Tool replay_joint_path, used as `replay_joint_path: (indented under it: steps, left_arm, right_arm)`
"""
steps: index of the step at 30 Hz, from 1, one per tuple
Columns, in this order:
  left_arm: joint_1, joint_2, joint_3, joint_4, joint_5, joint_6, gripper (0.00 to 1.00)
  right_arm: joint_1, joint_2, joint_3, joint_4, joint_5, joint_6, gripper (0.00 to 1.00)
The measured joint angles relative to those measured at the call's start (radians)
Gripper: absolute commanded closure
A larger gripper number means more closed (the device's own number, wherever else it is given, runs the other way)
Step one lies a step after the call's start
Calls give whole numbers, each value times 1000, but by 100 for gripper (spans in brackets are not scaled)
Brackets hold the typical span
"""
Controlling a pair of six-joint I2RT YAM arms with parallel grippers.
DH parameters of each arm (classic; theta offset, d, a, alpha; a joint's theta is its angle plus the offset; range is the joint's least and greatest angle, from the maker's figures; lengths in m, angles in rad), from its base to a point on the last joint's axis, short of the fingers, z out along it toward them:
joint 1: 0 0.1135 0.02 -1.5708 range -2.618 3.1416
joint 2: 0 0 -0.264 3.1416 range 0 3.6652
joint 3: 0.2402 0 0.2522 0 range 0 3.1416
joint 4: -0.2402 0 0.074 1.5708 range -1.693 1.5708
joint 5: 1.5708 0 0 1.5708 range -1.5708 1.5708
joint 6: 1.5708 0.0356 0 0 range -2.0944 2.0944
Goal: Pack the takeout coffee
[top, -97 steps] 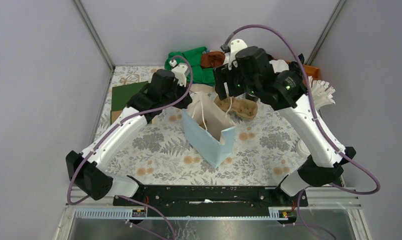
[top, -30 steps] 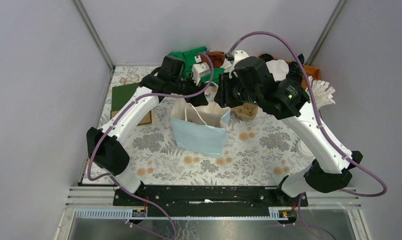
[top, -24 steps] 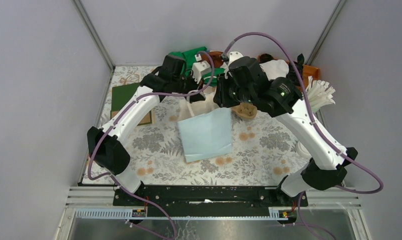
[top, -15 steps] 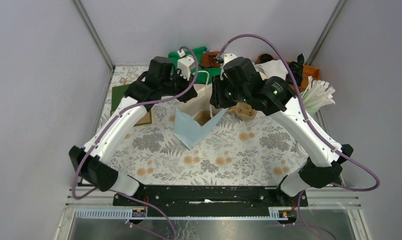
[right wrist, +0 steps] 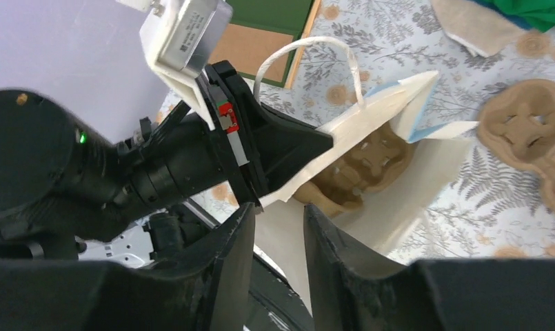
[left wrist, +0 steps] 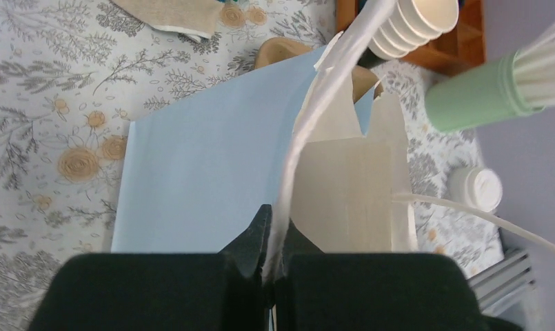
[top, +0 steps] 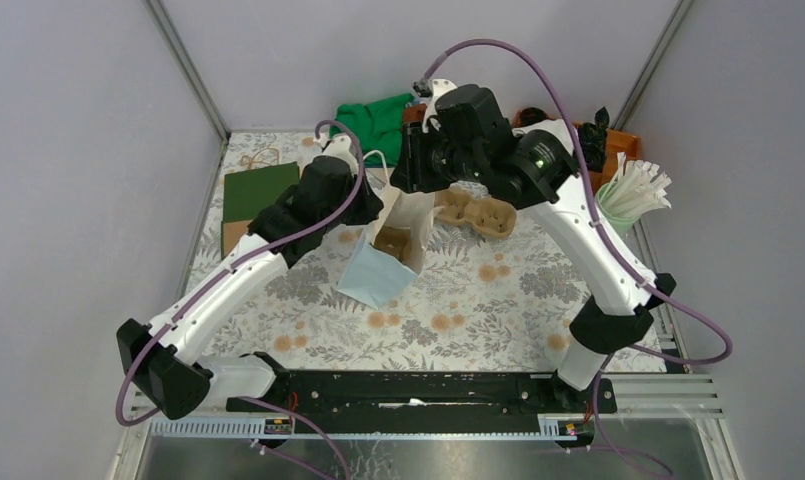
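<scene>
Label (right wrist: pixel 189 29) print near left end effector (left wrist: pixel 273 238) is unreadable.

I see my left arm (top: pixel 228 285) stretching from lower left toward frame centre, the left end effector (left wrist: pixel 272 231) pinched tight. My right arm (top: pixel 588 250) arches from lower right to upper centre, wrist angled down, the right end effector (right wrist: pixel 278 221) parted.

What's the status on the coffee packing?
Left gripper shut on bag rim, right gripper open at its mouth. Coffee on the table, unpacked. Tray sits inside bag.
</scene>
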Motion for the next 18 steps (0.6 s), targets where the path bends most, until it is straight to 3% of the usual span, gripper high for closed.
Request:
replay_joint_path:
  steps: [5,9,13,18]
  left_arm:
    - [-8,-51,-54,39,-89,-171,100]
    - [-8,-82,-80,34,-131,-262,100]
    - [-8,-89,-81,43,-146,-327,100]
    - [-9,-106,-143,104,-148,-383,100]
  right_arm:
    - [1,99,64,-23,-27,66,74]
    - [4,205,102,-85,-19,105,91]
    - [6,278,105,-161,34,141,100]
    - [6,339,153,-275,150,176,100]
